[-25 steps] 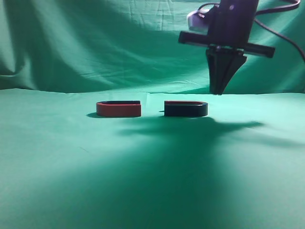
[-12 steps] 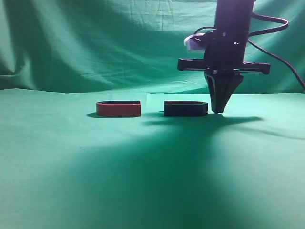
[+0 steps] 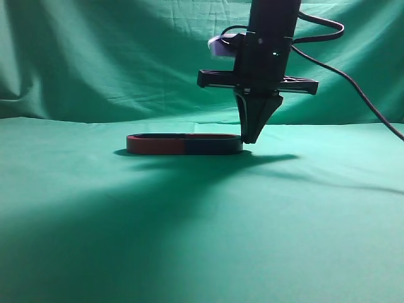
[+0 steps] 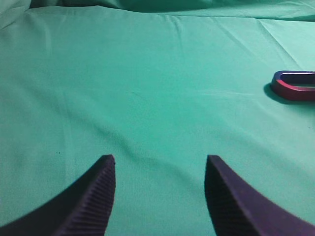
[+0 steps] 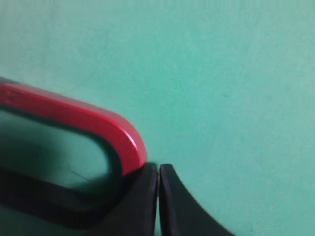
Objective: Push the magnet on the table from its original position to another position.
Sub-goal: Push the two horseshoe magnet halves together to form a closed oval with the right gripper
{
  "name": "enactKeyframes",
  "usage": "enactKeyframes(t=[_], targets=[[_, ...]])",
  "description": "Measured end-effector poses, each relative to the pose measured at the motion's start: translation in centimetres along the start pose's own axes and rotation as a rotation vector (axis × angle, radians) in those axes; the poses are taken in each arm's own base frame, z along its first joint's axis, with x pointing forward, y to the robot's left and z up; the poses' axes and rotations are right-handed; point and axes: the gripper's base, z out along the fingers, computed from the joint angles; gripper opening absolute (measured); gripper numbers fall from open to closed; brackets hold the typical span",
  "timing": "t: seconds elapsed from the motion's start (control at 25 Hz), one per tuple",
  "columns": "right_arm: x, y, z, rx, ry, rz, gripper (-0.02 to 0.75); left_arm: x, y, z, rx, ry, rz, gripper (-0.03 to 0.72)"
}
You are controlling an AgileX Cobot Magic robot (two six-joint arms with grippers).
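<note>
A green cloth covers the counter (image 3: 202, 221) and hangs as a backdrop behind it. On the counter the right arm stands nearly vertical with its tool (image 3: 251, 136) pointing straight down, the tip touching or just off the cloth and pressed against the right end of the dark magnet (image 3: 213, 145). In the right wrist view the two fingers (image 5: 147, 196) meet with no gap, so this tool is closed on nothing and works as a blunt pusher. The left tool (image 4: 160, 196) hovers over bare cloth, well apart from the magnets, its fingers spread wide and empty.

The push looks well along. To do it well, I would keep the tip low against the curved end, centred on it so the piece does not pivot away, and move slowly sideways without snagging the cloth.

The dark magnet is a flat U-shaped piece lying on the counter; its open end meets the open end of a red magnet (image 3: 154, 145) of matching shape, and the two read as one long oval ring. From the wrist, its curved upper face shows glossy red above a dark body.
</note>
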Motion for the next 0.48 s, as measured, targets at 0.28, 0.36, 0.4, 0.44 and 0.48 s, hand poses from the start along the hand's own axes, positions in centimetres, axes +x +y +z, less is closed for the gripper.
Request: enactKeyframes(t=[0.28, 0.36, 0.4, 0.44, 0.48], targets=[[-1.0, 0.0, -2.0, 0.03, 0.011, -0.014, 0.0, 0.0, 0.0, 0.0, 0.0, 0.0, 0.0, 0.372], [-1.4, 0.0, -3.3, 0.043, 0.029, -0.016, 0.0, 0.0, 0.0, 0.0, 0.0, 0.0, 0.0, 0.372], [-1.7, 0.1, -4.1, 0.046, 0.039, -0.014, 0.0, 0.0, 0.0, 0.0, 0.0, 0.0, 0.0, 0.372], [-2.0, 0.1, -4.9, 0.049, 0.037, -0.014, 0.0, 0.0, 0.0, 0.0, 0.0, 0.0, 0.0, 0.372], [-2.4, 0.2, -5.7, 0.05, 0.017, -0.015, 0.0, 0.0, 0.0, 0.0, 0.0, 0.0, 0.0, 0.372]])
